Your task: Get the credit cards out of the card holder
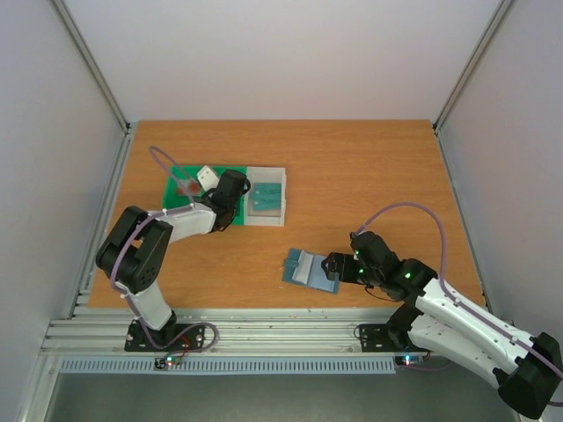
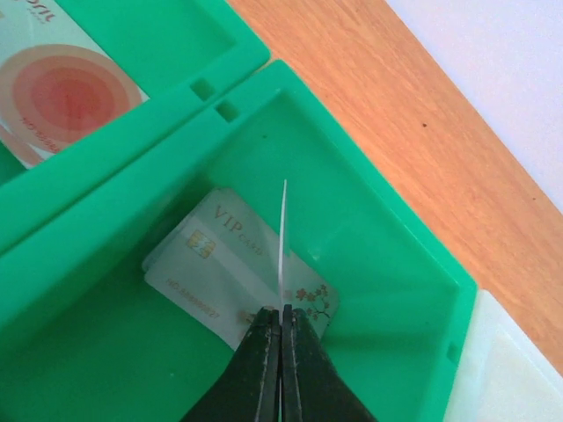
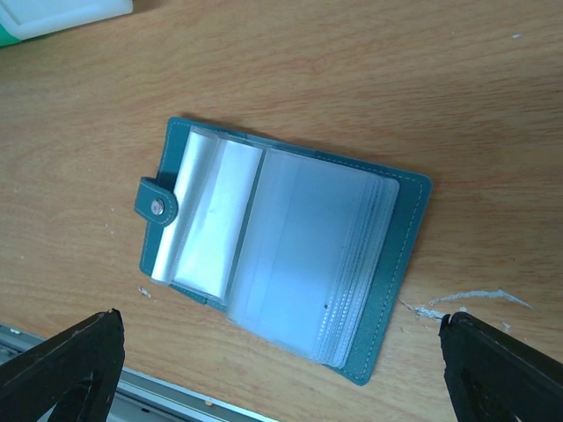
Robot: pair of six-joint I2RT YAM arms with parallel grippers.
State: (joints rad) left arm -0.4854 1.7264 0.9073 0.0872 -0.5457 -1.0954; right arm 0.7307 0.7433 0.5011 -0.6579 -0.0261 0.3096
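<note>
Left wrist: left gripper (image 2: 282, 318) is clamped fully closed on 1 credit card (image 2: 283, 246), held edge-on over the green tray (image 2: 369, 176), where 1 VIP card (image 2: 211, 264) lies flat. Right gripper (image 3: 281, 376) is spread wide and grips nothing, above the card holder (image 3: 281, 246), which lies open on the table (image 3: 440, 88).

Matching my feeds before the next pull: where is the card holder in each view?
Top external: card holder low centre, beside the right gripper.
Left wrist: not in it.
Right wrist: card holder mid-frame, lying open.
Shared landmark: the white tray.
</note>
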